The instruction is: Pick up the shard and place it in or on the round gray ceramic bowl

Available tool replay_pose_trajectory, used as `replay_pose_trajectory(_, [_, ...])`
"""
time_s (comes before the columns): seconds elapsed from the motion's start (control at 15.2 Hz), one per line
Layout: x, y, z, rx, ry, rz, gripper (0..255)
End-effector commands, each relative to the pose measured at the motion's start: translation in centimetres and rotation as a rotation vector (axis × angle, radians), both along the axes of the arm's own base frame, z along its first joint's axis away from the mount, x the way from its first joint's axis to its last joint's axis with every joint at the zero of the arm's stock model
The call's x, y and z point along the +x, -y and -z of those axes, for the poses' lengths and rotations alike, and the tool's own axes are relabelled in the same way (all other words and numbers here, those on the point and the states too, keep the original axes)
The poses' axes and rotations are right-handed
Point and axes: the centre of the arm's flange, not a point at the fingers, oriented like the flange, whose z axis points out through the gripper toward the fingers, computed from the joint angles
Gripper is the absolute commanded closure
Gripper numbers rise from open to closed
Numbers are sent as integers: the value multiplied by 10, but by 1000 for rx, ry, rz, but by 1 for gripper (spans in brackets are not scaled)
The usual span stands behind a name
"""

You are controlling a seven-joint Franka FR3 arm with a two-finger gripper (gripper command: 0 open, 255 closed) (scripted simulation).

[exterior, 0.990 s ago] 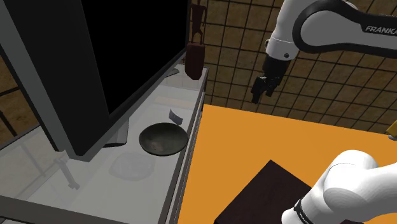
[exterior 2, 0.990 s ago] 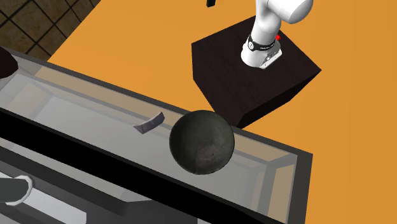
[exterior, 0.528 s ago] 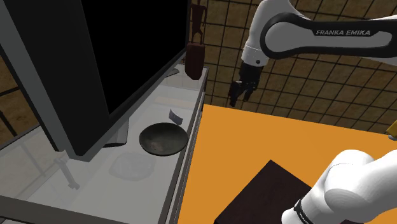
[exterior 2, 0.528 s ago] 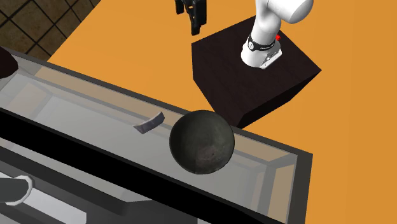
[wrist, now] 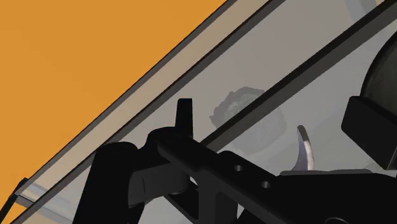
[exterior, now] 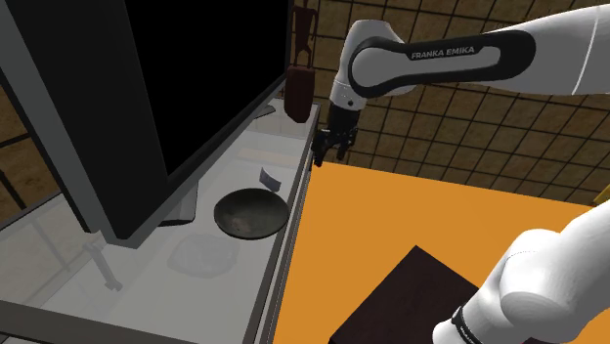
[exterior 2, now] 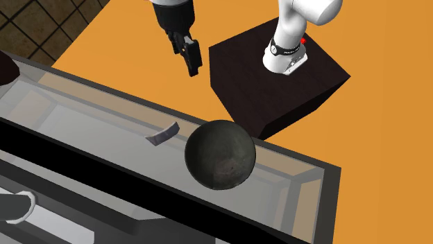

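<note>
Pincer [exterior: 327,149] is open, nothing between the jaws, tips pointing down. It hangs roughly over the seam where the orange floor [exterior: 411,215] meets the long edge of the glass-topped table [exterior: 137,293]. Reads as the approach leg: not over the target, not low enough to grasp. Shard [exterior 2: 163,134] is a small curved grey sliver lying on the glass just beside the bowl [exterior 2: 220,154], on the second exterior view's left, with a small gap between them. Bowl is round and dark grey and sits close to the table's floor-side edge, so the carry after the grasp should be short. Open jaws make sense: the grasp comes first, and the shard is thin, so I'd expect a pinch across its narrow width with the jaws lined up to it. A big black panel [exterior: 147,78] in a grey frame stands on the table behind both, leaving access from above and from the floor side; the arm reaches in that way from its dark box stand [exterior 2: 277,76]. Can't judge pincer height above the glass. In the wrist view the pincer's body covers the lower part, the shard pokes up past it and the bowl is cut off at the edge. Can't identify a mottled shape [wrist: 245,105] under the glass, or the dark object [exterior: 298,93] at the table's far end.
</note>
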Motion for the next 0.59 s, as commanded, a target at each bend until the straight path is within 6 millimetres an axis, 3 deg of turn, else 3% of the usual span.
replay_pose_trajectory(0.0, [23, -10, 10, 25, -2, -7, 0])
replay_pose_trajectory(0.53, [106, -51, 50, 123, -11, -36, 0])
